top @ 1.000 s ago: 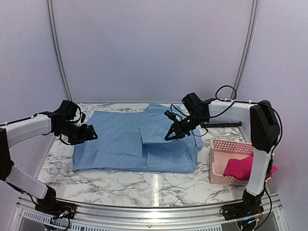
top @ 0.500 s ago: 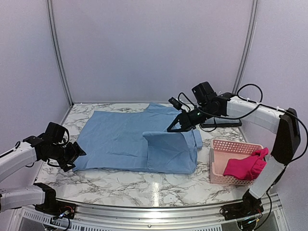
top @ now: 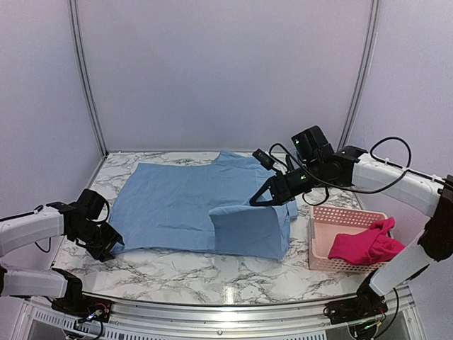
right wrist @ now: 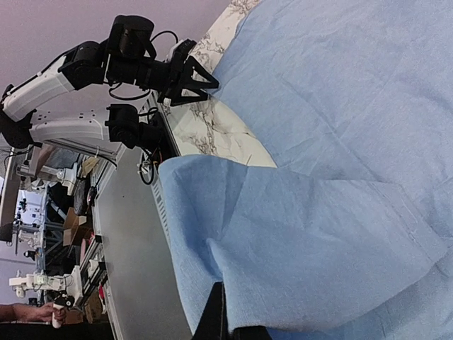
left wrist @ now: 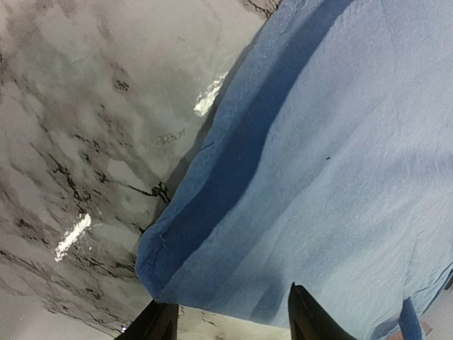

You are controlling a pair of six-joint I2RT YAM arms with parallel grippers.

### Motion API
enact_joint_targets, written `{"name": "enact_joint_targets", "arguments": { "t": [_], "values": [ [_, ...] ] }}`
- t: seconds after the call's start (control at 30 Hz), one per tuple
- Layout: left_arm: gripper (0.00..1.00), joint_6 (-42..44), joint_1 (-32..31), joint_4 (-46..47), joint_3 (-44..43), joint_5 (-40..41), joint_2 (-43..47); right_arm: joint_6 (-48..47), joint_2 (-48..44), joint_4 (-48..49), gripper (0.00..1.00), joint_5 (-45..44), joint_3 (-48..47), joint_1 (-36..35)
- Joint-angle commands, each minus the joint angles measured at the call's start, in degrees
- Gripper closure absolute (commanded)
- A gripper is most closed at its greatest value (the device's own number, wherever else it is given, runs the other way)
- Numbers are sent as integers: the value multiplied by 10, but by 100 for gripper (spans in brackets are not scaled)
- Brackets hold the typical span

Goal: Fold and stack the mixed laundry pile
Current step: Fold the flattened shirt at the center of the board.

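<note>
The light blue shirt [top: 177,202] is pinched in our right fingers [top: 255,202]; our left fingers [top: 106,244], apart at its corner, could miss it, skewing the fold.

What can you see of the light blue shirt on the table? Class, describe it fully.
The light blue shirt is soft, thin-looking cloth, faintly creased, spread mostly flat on the marble table. Its right part is folded over, and the right hand, shut, pinches that flap's edge and holds it raised. The left hand sits open at the shirt's near left corner, where a hemmed edge shows; whether it touches the cloth is unclear.
</note>
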State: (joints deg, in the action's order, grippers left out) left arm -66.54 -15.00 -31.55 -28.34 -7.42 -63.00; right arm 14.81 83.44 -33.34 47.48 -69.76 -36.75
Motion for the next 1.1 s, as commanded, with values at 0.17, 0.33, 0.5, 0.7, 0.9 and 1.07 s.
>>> {"name": "enact_joint_targets", "arguments": {
  "t": [0.17, 0.33, 0.5, 0.7, 0.9, 1.07],
  "values": [
    [81, -50, -2, -18, 38, 7, 34, 10, -42, 12, 100, -10, 29, -15],
    [100, -14, -2, -29, -56, 33, 47, -15, -42, -24, 100, -54, -64, -10],
    [100, 36, -1, -80, -143, 87, 38, -24, -61, -29, 100, -111, -127, 3],
    [100, 18, -2, -97, -104, 41, 78, -26, -108, -53, 100, -121, -45, -22],
    [100, 43, -2, -129, -144, 58, 92, -15, -144, -58, 100, -136, -13, -41],
    [100, 104, -1, -128, -234, 93, -7, -49, -78, -59, 100, -150, -79, 26]
  ]
}}
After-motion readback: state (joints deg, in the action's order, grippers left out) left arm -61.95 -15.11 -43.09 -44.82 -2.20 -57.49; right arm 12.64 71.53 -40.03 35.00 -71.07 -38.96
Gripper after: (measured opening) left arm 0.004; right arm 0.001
